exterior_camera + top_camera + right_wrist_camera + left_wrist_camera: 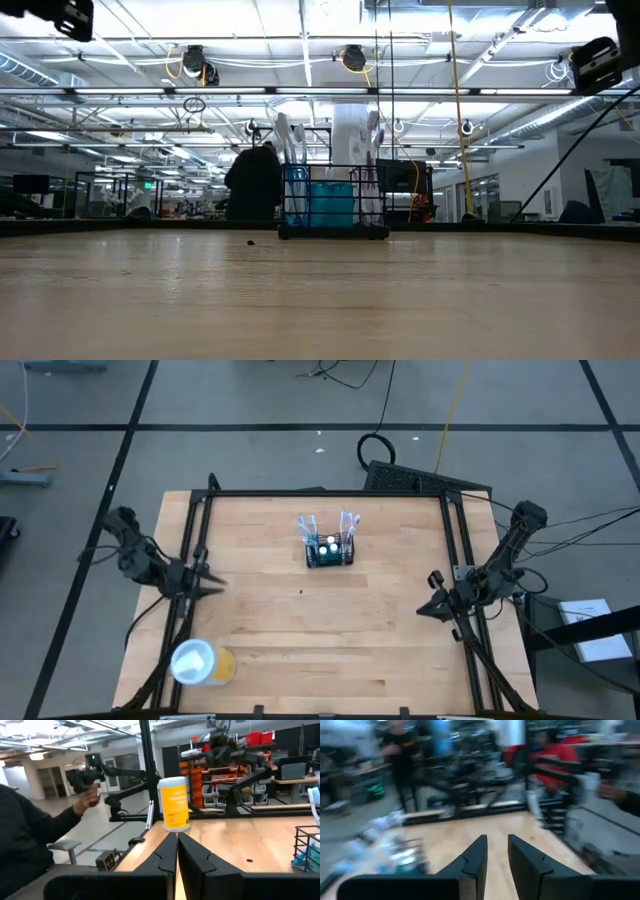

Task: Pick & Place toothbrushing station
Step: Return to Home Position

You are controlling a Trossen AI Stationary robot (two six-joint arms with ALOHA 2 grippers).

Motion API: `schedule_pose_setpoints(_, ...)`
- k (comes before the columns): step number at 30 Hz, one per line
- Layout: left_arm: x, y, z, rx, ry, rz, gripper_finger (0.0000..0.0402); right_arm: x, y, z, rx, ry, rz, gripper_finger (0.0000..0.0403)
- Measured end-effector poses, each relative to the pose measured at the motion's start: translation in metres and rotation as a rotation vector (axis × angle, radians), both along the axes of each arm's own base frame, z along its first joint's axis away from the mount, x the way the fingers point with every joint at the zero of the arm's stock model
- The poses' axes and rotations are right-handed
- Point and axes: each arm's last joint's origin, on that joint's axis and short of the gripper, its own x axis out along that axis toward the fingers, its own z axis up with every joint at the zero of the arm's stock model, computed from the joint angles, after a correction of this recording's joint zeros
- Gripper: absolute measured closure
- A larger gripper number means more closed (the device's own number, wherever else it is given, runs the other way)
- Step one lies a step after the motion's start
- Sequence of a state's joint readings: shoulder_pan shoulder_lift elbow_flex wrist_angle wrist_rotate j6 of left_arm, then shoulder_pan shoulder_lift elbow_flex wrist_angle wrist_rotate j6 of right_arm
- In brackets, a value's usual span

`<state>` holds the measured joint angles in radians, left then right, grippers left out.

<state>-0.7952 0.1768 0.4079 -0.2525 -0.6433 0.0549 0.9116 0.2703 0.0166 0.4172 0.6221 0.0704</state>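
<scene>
The toothbrushing station, a small black wire-mesh holder with toothbrushes standing up out of it, rests on its base at the table's far middle. It also shows in the low view and at the edge of the right wrist view. My left gripper hovers at the table's left edge, its fingers a little apart with nothing between them. At the right edge, my right gripper has its fingers shut together and empty. Both point level toward the table's middle, well away from the station.
A yellow cup with a white lid stands upright at the near left corner and shows beyond my right gripper. Black frame rails run along the table's sides. A person is beyond the table's near side.
</scene>
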Motion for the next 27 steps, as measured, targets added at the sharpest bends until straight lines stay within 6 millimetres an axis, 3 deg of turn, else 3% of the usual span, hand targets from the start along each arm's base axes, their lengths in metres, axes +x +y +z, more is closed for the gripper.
schedule_pose_setpoints(6, 0.007, -0.016, -0.035, -0.056, 0.023, -0.251, 0.0321, 0.0, 0.0, 0.002, 0.02, -0.017, -0.001, 0.0396)
schedule_pose_setpoints(13, 0.009, -0.02, -0.056, 0.016, -0.032, -0.287, 0.0321, 0.0, 0.0, 0.002, 0.033, -0.013, 0.001, 0.0399)
schedule_pose_setpoints(19, 0.009, -0.02, -0.09, 0.039, -0.082, -0.309, 0.0321, -0.001, 0.001, 0.003, 0.028, -0.024, 0.049, 0.0399)
schedule_pose_setpoints(27, 0.016, -0.01, -0.09, 0.077, -0.086, -0.2, 0.0321, -0.001, 0.002, 0.004, 0.008, -0.039, 0.1, 0.0399)
